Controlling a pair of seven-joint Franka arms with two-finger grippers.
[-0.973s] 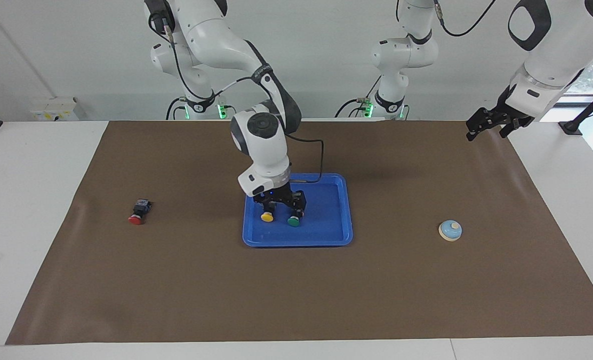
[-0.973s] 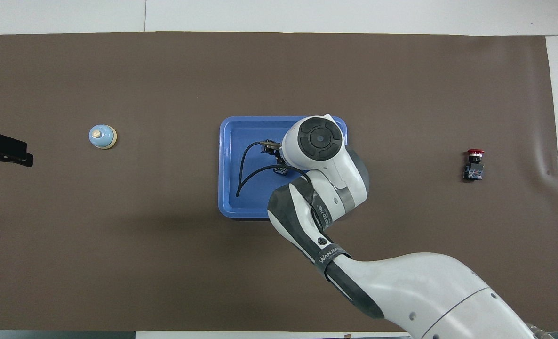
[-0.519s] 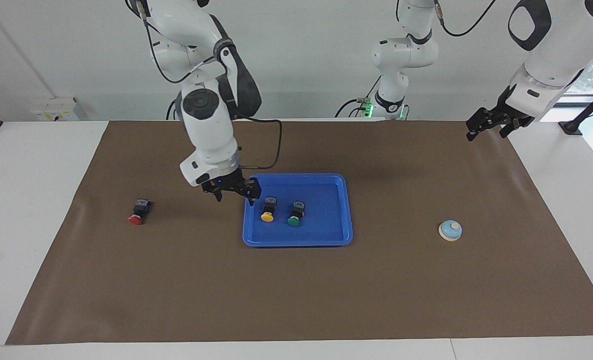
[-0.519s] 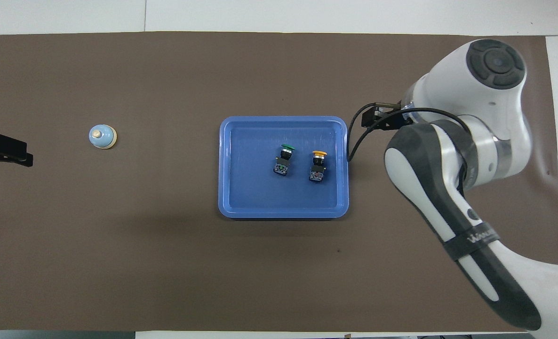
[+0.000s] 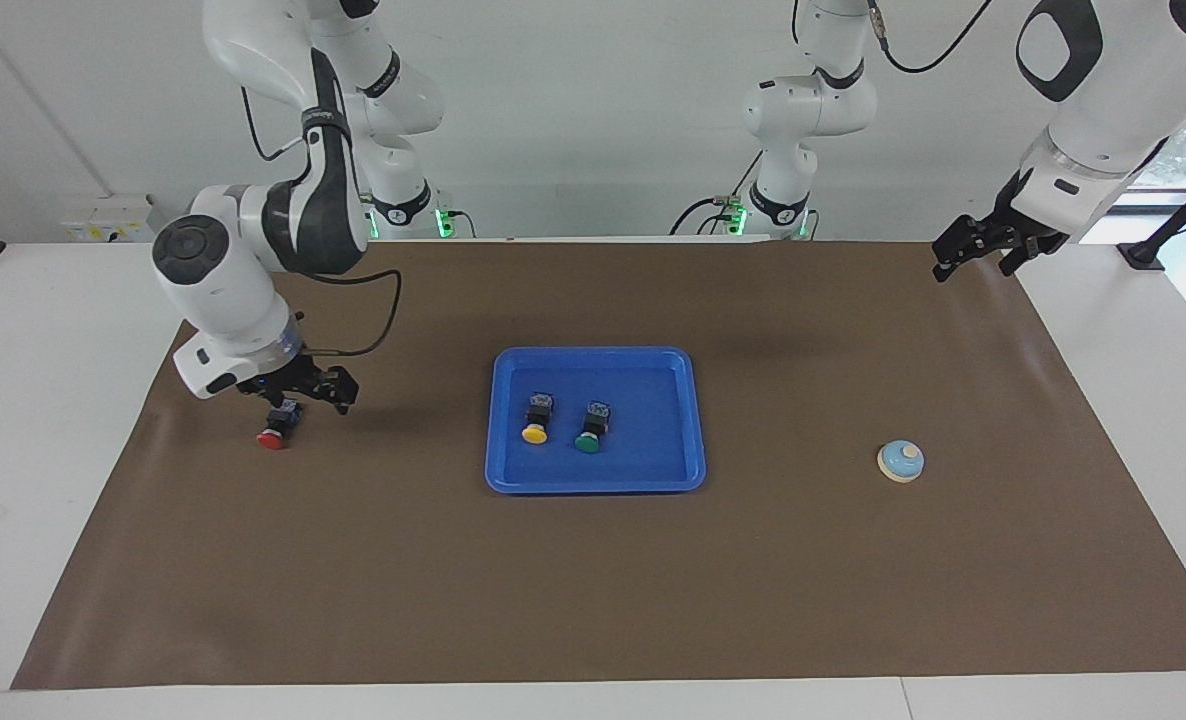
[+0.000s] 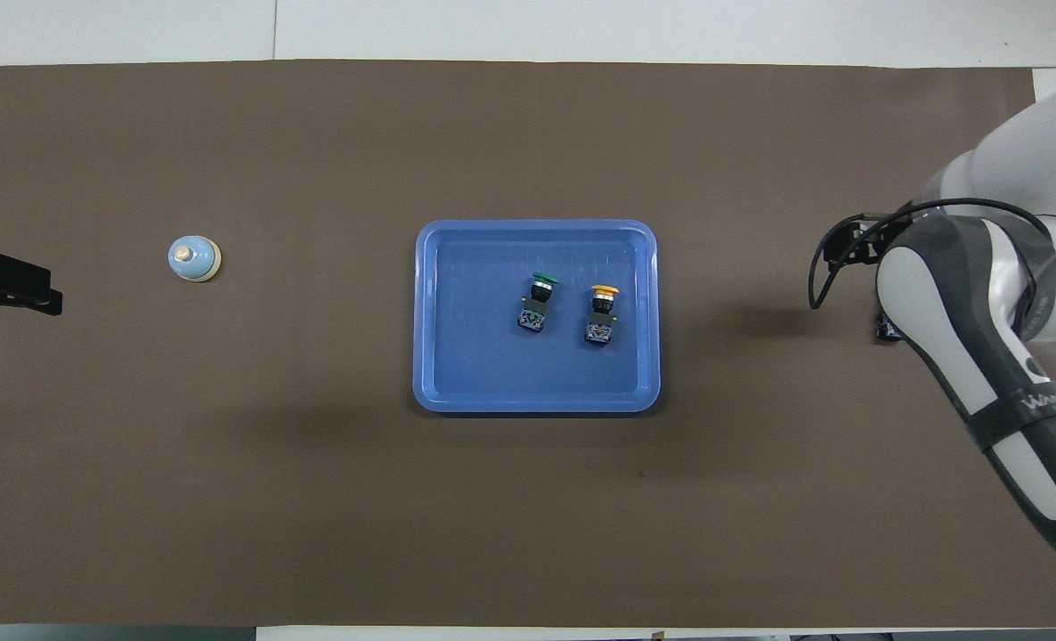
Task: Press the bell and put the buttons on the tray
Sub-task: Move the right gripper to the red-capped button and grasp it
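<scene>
**benchbot_dan:** Two down, one to go. The yellow button (image 5: 535,421) and green button (image 5: 591,427) are lying side by side in the blue tray (image 5: 688,420) mid-counter. The red button (image 5: 275,430) is out on the brown mat (image 5: 593,580), toward my right arm's end of the counter. My right tool (image 5: 298,395) hangs just over it, jaws wide, holding nothing. As far as I can tell it isn't touching the button yet.

**gearhead_mo:** How are you planning the grab?

**benchbot_dan:** The button's on its side, red cap pointing away from the robots. I'd say drop straight down and pinch the black blocky body across its flat sides, not the round cap, which I'd guess would slip. Centre it first, so one finger doesn't shove it along the mat.

**gearhead_mo:** And the other arm?

**benchbot_dan:** My left tool (image 5: 983,250) is waiting up in the air over the mat's edge at its own end, also open and empty. The little blue bell (image 5: 900,461) sits on the mat at that end, well apart from the tray. From above my right arm hides most of the red button, so I'm going by the facing view.
</scene>
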